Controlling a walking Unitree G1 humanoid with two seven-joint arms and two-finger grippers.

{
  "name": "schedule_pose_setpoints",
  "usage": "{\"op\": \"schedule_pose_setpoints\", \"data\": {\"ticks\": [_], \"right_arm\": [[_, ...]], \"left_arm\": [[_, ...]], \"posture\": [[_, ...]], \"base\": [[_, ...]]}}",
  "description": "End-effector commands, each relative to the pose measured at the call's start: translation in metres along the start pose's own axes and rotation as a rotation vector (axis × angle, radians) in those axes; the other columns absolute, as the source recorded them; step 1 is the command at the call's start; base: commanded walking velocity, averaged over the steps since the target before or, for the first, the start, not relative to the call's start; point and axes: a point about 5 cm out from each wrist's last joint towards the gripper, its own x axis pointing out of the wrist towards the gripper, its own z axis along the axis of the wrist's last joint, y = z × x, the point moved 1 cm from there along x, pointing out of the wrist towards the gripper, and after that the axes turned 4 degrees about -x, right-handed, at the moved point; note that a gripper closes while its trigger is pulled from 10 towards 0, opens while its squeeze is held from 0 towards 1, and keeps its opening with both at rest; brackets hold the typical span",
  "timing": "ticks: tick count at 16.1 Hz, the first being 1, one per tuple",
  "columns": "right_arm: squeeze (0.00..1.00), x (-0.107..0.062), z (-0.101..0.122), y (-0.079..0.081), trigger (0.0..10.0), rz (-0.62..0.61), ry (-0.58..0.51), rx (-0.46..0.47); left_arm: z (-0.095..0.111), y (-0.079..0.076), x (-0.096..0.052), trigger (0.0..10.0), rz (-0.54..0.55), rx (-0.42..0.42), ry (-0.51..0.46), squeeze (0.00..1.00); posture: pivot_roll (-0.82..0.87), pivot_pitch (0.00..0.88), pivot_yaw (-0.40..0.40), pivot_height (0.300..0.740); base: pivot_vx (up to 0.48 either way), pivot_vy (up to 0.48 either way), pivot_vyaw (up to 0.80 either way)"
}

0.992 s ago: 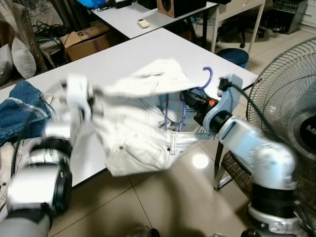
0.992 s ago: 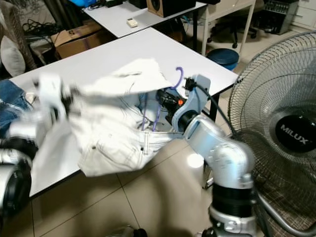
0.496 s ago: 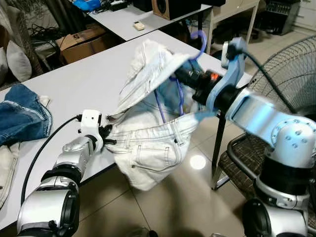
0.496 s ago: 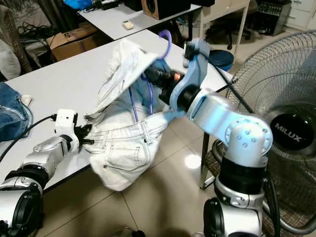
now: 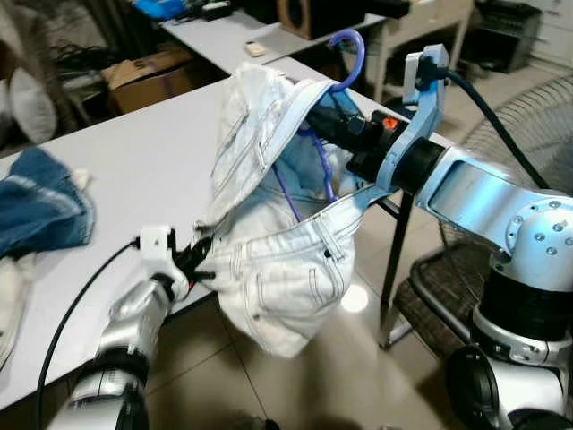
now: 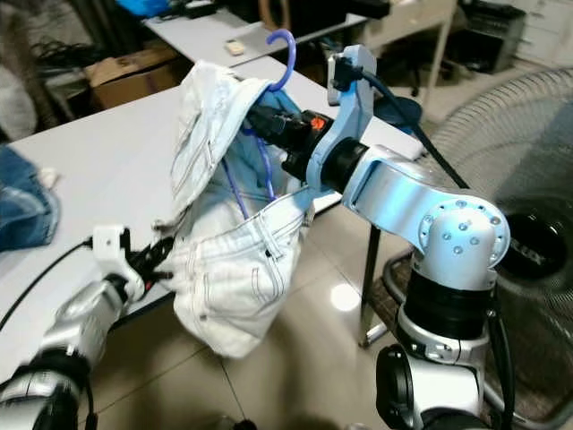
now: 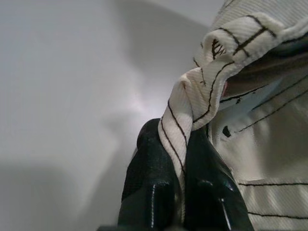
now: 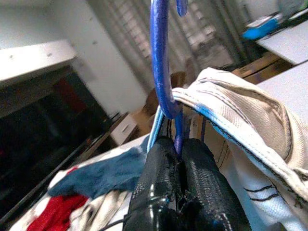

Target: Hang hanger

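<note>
A blue-purple hanger (image 5: 345,54) carries white jeans (image 5: 277,260), its hook sticking up above the cloth. My right gripper (image 8: 178,149) is shut on the hanger's neck and holds it raised over the white table's (image 5: 116,161) near corner. The jeans droop off the table edge toward the floor. My left gripper (image 7: 183,159) is shut on a fold of the jeans' waistband, low at the table's front edge (image 5: 192,262). Its black fingers (image 7: 154,163) pinch the cloth tightly.
Blue denim clothes (image 5: 40,210) lie at the table's left end. A large standing fan (image 6: 528,197) is close on the right. Further back stand a second table (image 5: 242,36) and a cardboard box (image 5: 152,72). Tiled floor lies below.
My right arm has lifted the hanger a little higher and further left. The left gripper, still pinching the waistband, has dropped lower at the table's edge. The jeans hang longer.
</note>
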Motion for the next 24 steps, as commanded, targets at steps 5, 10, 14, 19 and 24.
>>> {"op": "schedule_pose_setpoints", "data": {"ticks": [5,10,14,19,24], "right_arm": [[0.0,-0.001,0.001,0.012,10.0,0.088,-0.02,-0.011],[0.0,-0.001,-0.006,0.015,10.0,0.113,-0.002,0.0],[0.0,-0.002,-0.011,0.017,10.0,0.136,0.018,-0.005],[0.0,-0.005,-0.011,0.017,10.0,0.156,0.031,-0.02],[0.0,-0.008,-0.009,0.015,10.0,0.15,0.027,-0.027]], "left_arm": [[-0.038,-0.001,-0.024,10.0,-0.007,0.034,0.098,0.0],[-0.04,-0.003,-0.042,10.0,0.014,0.034,0.07,0.0],[-0.048,-0.008,-0.055,10.0,0.016,0.023,0.077,0.0],[-0.05,-0.019,-0.059,10.0,0.008,0.094,0.083,0.0],[-0.049,-0.023,-0.057,10.0,0.005,0.088,0.086,0.0]], "posture": [[-0.12,0.0,0.12,0.74],[-0.1,0.0,0.112,0.74],[-0.09,0.0,0.103,0.74],[-0.09,0.0,0.094,0.74],[-0.09,0.0,0.101,0.74]], "base": [[0.0,0.0,0.8],[0.0,0.403,0.8],[0.0,0.403,0.8],[0.0,-0.276,0.8],[0.0,-0.48,0.8]]}}
